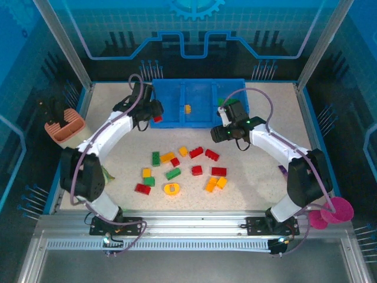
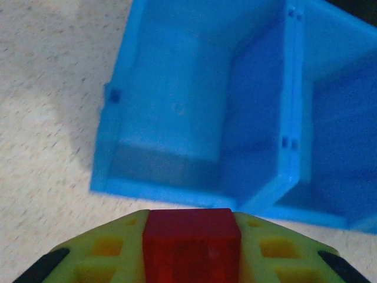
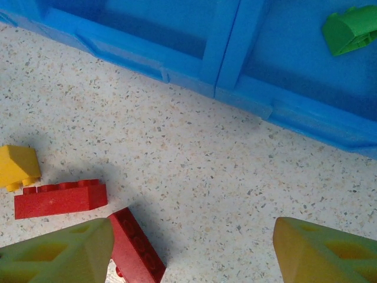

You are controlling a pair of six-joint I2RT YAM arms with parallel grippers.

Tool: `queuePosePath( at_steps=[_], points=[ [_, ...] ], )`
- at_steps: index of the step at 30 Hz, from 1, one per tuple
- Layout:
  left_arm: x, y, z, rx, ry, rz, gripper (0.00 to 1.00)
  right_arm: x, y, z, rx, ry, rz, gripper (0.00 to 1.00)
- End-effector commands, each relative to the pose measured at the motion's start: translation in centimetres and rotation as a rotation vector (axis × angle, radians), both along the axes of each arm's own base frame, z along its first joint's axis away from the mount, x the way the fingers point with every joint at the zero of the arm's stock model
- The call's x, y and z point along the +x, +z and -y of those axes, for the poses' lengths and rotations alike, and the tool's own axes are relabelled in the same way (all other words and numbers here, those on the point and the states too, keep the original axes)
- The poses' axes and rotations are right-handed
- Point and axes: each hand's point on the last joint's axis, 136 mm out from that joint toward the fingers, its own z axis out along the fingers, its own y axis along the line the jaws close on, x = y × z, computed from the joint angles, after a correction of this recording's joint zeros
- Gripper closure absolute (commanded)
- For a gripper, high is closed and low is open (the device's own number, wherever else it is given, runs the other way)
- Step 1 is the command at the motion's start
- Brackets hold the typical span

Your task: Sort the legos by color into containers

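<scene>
One red lego clamped in left gripper, at near edge of blue tray, left compartment. yellow lego in middle compartment, green lego in right one. Other legos scattered on surface. Right gripper wide open, empty, above surface just beside tray.

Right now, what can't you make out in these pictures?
Red brick in the left gripper: left wrist view, blurred, cut off by the bottom edge.
Green brick: right wrist view, cut off by the right edge.
Blue tray's right compartment: top view, partly covered by the right arm.
</scene>
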Motion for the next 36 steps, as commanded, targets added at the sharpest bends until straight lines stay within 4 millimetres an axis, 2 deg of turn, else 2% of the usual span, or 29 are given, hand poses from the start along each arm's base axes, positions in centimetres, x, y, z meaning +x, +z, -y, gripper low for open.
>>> queuePosePath(
  at_steps=[1,7,12,14,16,19,21,26,29,32,36],
  points=[
    [2.7,-1.6,1.1,0.012,-0.031,0.003,0.81,0.4,2.1,0.0,0.043,-0.011,0.046,0.27],
    [8.3,-4.3,2.1,0.042,-0.039,-0.008,0.79,0.1,3.3,0.5,0.028,-0.011,0.07,0.27],
    [11.8,-6.4,2.6,0.024,-0.034,-0.025,0.77,-0.6,3.7,1.0,0.022,-0.022,0.071,0.27],
    [12.6,-6.8,2.7,0.029,-0.039,-0.031,0.74,-1.0,3.8,1.2,0.02,-0.027,0.071,0.27],
    [13.1,-6.8,2.9,0.033,-0.046,-0.03,0.66,-1.3,3.9,1.5,0.016,-0.031,0.073,0.27],
    [13.1,-5.9,3.0,0.033,-0.052,-0.017,0.51,-1.6,4.0,1.8,0.009,-0.038,0.076,0.26],
    [12.7,-4.5,3.0,0.032,-0.06,0.003,0.44,-1.7,4.0,1.9,0.013,-0.041,0.079,0.26],
    [10.0,-0.6,3.3,0.047,-0.11,0.054,0.37,-1.6,3.7,1.4,0.036,-0.033,0.075,0.26],
    [6.3,1.6,2.6,0.088,-0.119,0.053,0.37,-1.7,3.9,1.1,0.048,-0.028,0.081,0.26],
    [0.8,1.8,1.3,0.122,-0.121,0.026,0.36,-1.9,4.2,1.1,0.059,-0.031,0.086,0.26],
    [-7.9,-0.6,-1.0,0.139,-0.129,-0.09,0.35,-2.7,5.8,0.7,0.098,-0.017,0.095,0.26]
  ],
)
